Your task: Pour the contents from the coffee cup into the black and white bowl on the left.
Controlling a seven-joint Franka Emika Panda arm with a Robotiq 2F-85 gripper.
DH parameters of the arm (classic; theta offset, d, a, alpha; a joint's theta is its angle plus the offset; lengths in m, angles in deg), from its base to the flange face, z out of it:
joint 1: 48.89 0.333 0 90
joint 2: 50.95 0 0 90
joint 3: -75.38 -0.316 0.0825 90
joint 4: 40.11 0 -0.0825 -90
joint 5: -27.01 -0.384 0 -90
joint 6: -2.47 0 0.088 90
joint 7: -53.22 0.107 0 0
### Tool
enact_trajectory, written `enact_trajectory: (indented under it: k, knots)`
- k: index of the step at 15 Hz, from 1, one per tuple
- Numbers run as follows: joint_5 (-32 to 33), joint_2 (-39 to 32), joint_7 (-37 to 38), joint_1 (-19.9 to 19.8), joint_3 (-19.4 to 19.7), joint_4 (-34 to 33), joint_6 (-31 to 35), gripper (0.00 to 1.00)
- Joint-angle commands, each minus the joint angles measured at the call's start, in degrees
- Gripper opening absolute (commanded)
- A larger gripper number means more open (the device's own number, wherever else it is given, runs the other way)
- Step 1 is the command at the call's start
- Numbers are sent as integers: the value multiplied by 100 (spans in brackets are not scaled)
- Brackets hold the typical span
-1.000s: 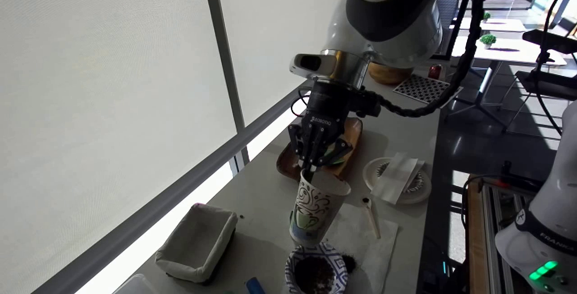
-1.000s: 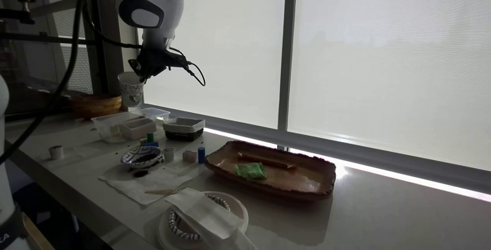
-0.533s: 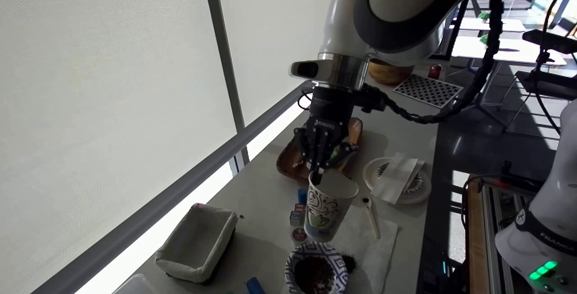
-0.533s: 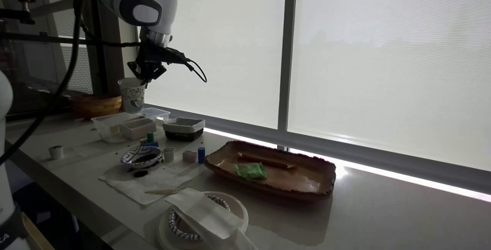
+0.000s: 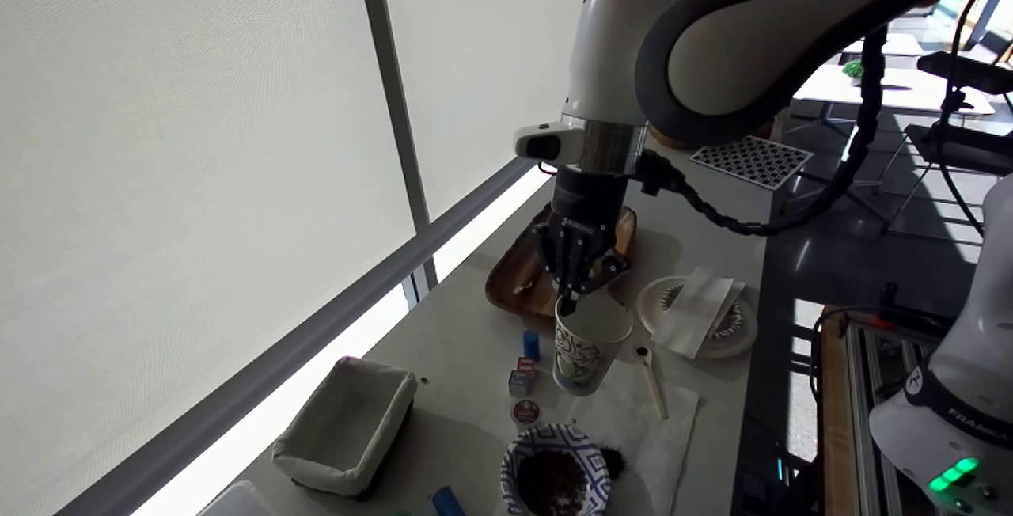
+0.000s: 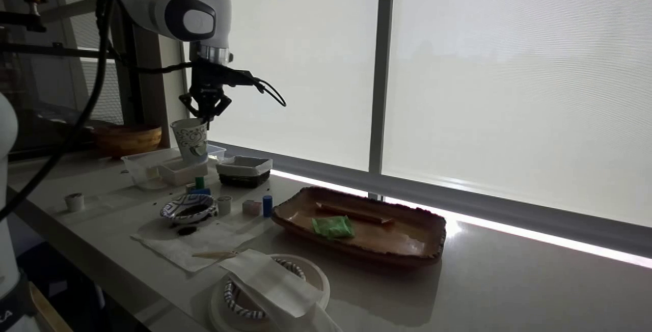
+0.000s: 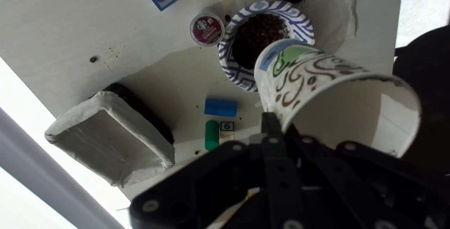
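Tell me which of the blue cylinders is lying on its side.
The lying blue cylinder is the one next to the green cylinder. The upright blue cylinder, by the red block, stands on end in both exterior views.

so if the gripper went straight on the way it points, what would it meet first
Likely the bowl, touched by the base of the held cup, which overlaps it in the wrist view. Depth is unclear, so the cup could land beside it instead.

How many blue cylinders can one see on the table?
2: an upright one beside the brown tray, and a lying one near the green cylinder. Others may be hidden.
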Motion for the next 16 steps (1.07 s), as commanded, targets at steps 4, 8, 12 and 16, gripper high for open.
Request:
enact_trajectory:
  k: [4, 8, 12, 16]
  knots:
    - [786, -158, 749, 102, 164, 421, 613, 1]
    - [1128, -306, 1049, 84, 195, 501, 702, 1]
    - [1360, -404, 1197, 77, 225, 625, 982, 1]
    - [1321, -552, 1143, 75, 313, 919, 1596, 1]
